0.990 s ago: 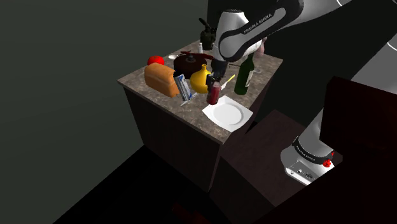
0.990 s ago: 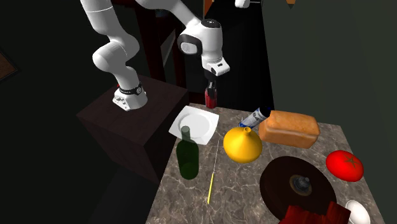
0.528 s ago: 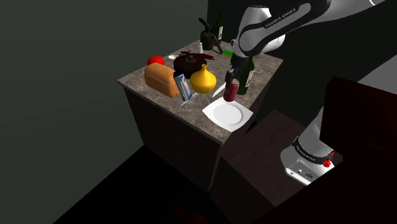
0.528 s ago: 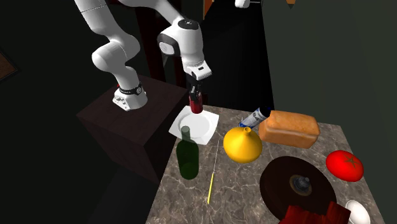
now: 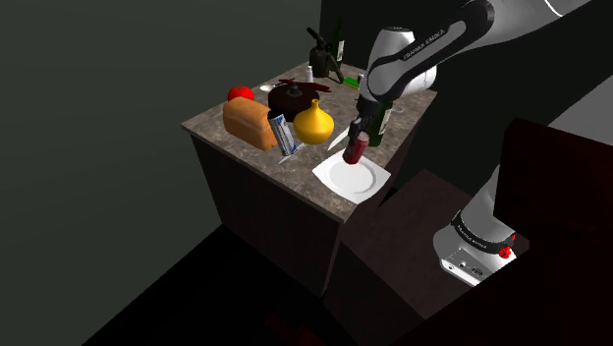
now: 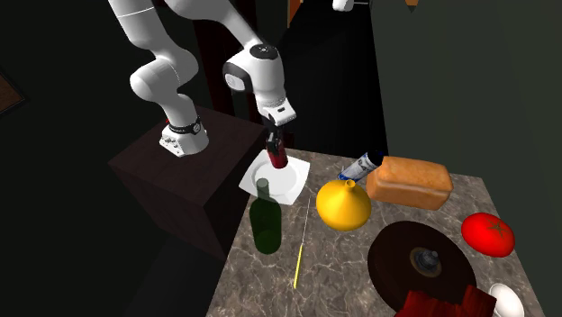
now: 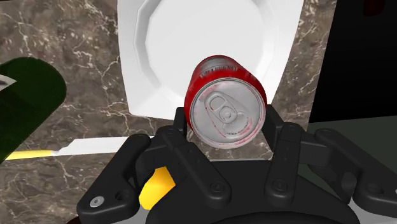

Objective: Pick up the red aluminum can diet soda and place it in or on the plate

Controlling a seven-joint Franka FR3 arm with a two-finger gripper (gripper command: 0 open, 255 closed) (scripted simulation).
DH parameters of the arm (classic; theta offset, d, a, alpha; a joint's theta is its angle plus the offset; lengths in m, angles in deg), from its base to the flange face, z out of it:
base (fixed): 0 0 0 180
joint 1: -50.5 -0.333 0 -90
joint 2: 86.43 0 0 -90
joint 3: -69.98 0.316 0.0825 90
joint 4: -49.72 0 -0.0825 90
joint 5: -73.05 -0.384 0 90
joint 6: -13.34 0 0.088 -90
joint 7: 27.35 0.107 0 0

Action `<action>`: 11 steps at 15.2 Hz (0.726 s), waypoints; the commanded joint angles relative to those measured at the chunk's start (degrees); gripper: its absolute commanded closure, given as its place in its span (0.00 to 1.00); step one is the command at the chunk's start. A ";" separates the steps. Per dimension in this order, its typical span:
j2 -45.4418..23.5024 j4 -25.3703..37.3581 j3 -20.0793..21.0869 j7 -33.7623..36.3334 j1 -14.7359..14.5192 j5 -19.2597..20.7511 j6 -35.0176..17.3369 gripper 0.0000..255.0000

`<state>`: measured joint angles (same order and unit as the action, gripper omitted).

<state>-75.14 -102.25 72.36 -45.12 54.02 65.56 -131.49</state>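
The dark marbled counter (image 5: 211,126) carried a bread loaf (image 5: 248,123) and a yellow gourd (image 6: 343,204). The white arm (image 5: 422,49) reached across to its near corner, where the white square plate (image 6: 290,187) lay just beside a green bottle (image 6: 265,219). The red can (image 7: 226,105) (silver top and pull tab facing the wrist camera) stood over the plate's middle; whether its base touched the plate could not be told. The gripper (image 7: 228,125) clasped it, its black fingers (image 7: 182,129) parted by the can's width and pressed to either side.
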 commanded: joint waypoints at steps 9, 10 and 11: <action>-7.87 -1.60 0.03 -1.54 -0.50 -1.63 -9.51 1.00; -8.74 -1.66 0.04 -1.75 -0.55 -1.85 -10.44 1.00; -9.63 -1.71 0.06 -1.98 -0.59 -2.09 -11.37 1.00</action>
<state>-84.12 -103.75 72.45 -46.79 53.44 63.71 -141.94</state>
